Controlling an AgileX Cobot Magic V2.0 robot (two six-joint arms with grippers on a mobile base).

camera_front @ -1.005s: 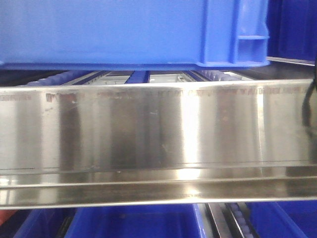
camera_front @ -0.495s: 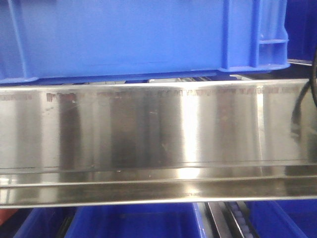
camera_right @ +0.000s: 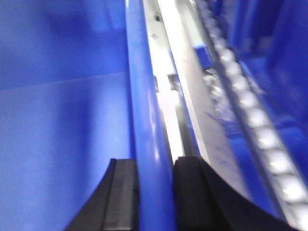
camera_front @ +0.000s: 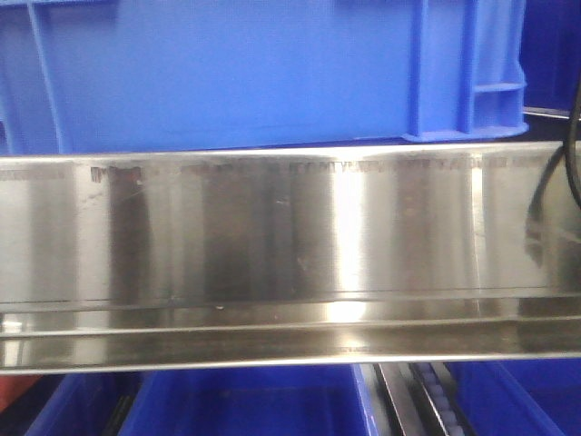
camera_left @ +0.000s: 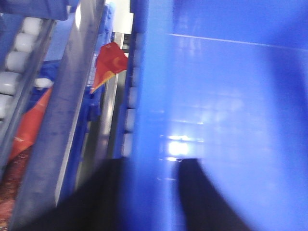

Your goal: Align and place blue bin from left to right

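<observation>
The blue bin (camera_front: pixel 272 77) fills the upper part of the front view, its lower edge sitting right at the top of the brushed steel rail (camera_front: pixel 272 236) that runs across the frame. Its ribbed right corner shows near the right side, and more blue crates (camera_front: pixel 245 404) lie on the level below.

The left gripper (camera_left: pixel 149 197) straddles the bin's rim, 1 dark finger on each side of the blue wall, so it reads as clamped on the bin. The right gripper (camera_right: pixel 154 197) does the same on the opposite rim, its 2 fingers pressed against either face of the wall. Beside that rim a row of white rollers (camera_right: pixel 260 125) runs along a metal track, and a red-orange object (camera_left: pixel 108 60) shows past the left wall.

The step in hand looks like setting the bin down squarely on the roller shelf. To do it well, both arms should travel together at equal height, so the bin stays level and its base does not catch on the rail. The side walls should run parallel to the roller track before either grip loosens. Both wrist views are blurred, so the exact gap under the bin cannot be judged.
</observation>
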